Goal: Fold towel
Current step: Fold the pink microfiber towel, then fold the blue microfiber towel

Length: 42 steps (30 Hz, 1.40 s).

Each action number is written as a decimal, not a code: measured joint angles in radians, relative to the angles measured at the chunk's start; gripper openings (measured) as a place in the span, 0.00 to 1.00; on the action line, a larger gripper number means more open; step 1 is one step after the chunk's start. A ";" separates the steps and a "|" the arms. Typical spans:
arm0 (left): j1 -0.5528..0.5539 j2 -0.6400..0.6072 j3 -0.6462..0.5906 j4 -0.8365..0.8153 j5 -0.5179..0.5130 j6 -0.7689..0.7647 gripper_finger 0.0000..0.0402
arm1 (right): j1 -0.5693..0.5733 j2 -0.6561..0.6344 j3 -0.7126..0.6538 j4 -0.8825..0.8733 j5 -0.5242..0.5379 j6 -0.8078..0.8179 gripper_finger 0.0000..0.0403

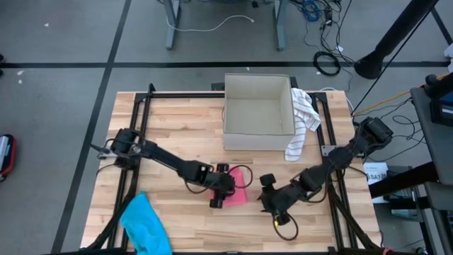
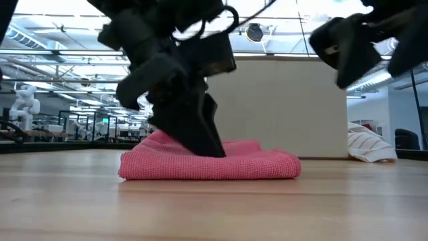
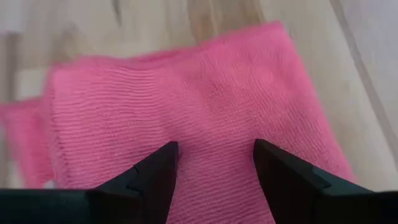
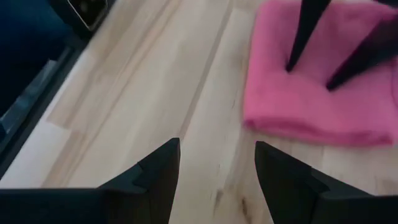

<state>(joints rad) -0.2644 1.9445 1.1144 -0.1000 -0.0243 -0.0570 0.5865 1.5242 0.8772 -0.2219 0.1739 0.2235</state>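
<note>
One open left end effector (image 3: pixel 214 165) presses down on the folded pink towel (image 3: pixel 186 106).

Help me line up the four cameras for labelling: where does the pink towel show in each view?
High view: pink towel at table centre, under the left gripper.
Low view: folded flat mid-frame, dark fingers pressing on top.
Left wrist view: fills the frame beyond open fingers.
Right wrist view: upper right.
Shared landmark: the left gripper's fingers on the towel.
</note>
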 joint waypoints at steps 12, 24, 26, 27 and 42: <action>0.069 0.011 0.008 -0.291 -0.004 0.031 0.54 | 0.072 0.000 0.000 -0.045 0.043 0.087 0.48; 0.211 -0.030 0.007 -0.565 -0.132 0.071 0.54 | 0.113 0.000 0.000 -0.054 0.091 0.140 0.48; 0.214 -0.062 -0.003 -0.546 -0.129 0.072 0.54 | 0.120 0.000 0.000 -0.056 0.094 0.143 0.48; 0.208 -0.088 -0.006 -0.528 -0.130 0.074 0.54 | 0.123 0.000 0.000 -0.055 0.096 0.143 0.48; 0.069 -0.451 -0.002 -0.554 -0.264 0.064 0.54 | 0.130 0.001 0.000 -0.046 0.134 0.124 0.48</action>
<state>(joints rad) -0.1952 1.4939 1.1122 -0.6541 -0.2883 0.0069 0.7164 1.5249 0.8772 -0.2679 0.3084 0.3473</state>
